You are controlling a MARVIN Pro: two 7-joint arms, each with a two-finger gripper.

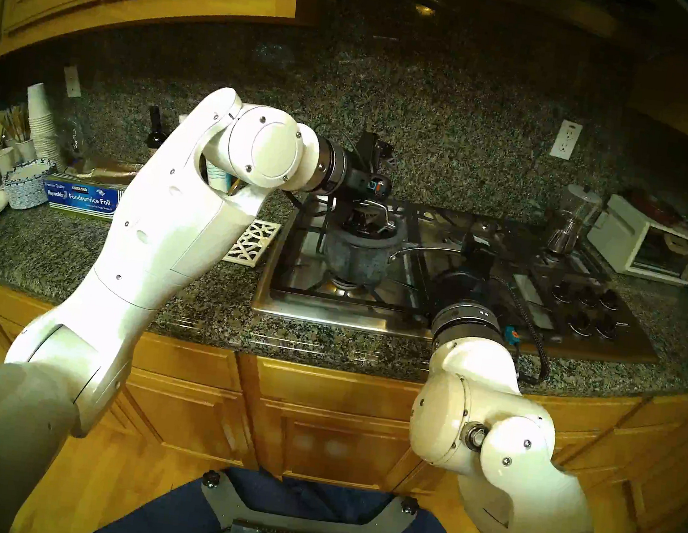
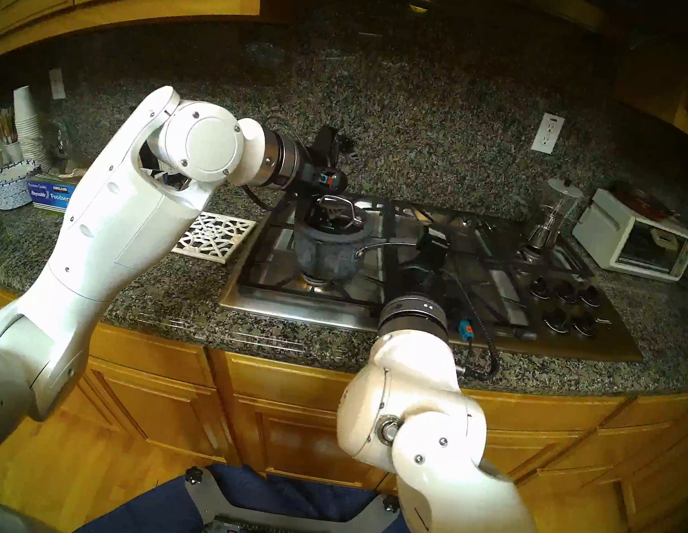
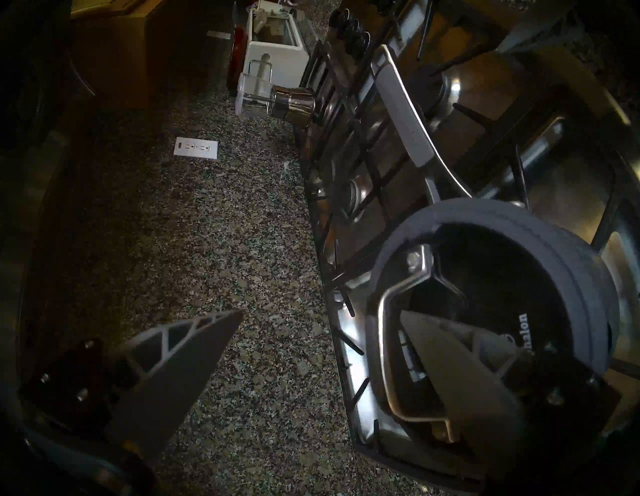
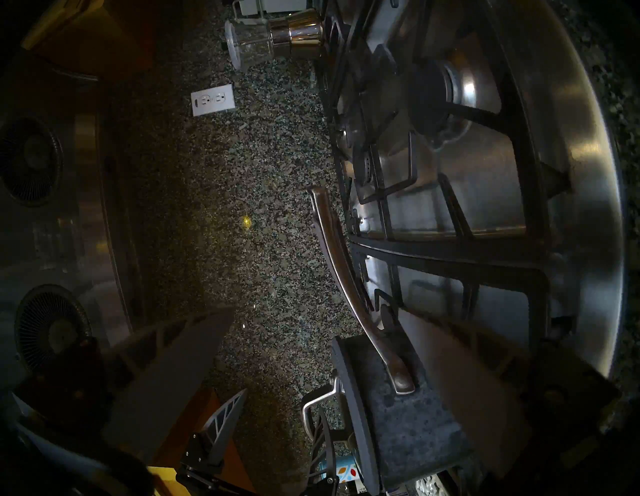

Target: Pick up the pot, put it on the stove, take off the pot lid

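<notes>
The pot [image 1: 354, 256], dark grey and mottled, stands on the front left burner of the stove [image 1: 328, 313]. Its pot lid [image 3: 485, 221] is on, and the slim silver handle [image 4: 332, 249] points right. My left gripper [image 3: 320, 311] hovers open just over the lid. One finger is above the glass beside the lid's metal loop [image 3: 382, 346], the other out past the stove's back edge. My right gripper [image 4: 315, 311] is open too. The pot's handle lies ahead of its fingertips, not yet between them, and neither finger presses on it.
A white lattice trivet [image 1: 252, 242] lies on the granite counter just left of the stove, with a foil box [image 1: 83, 195] and paper cups [image 1: 42, 123] further left. A coffee maker [image 1: 571, 227] stands at the stove's back right, a white toaster oven [image 1: 646, 249] beyond it. Black knobs [image 1: 583, 306] fill the stove's right end.
</notes>
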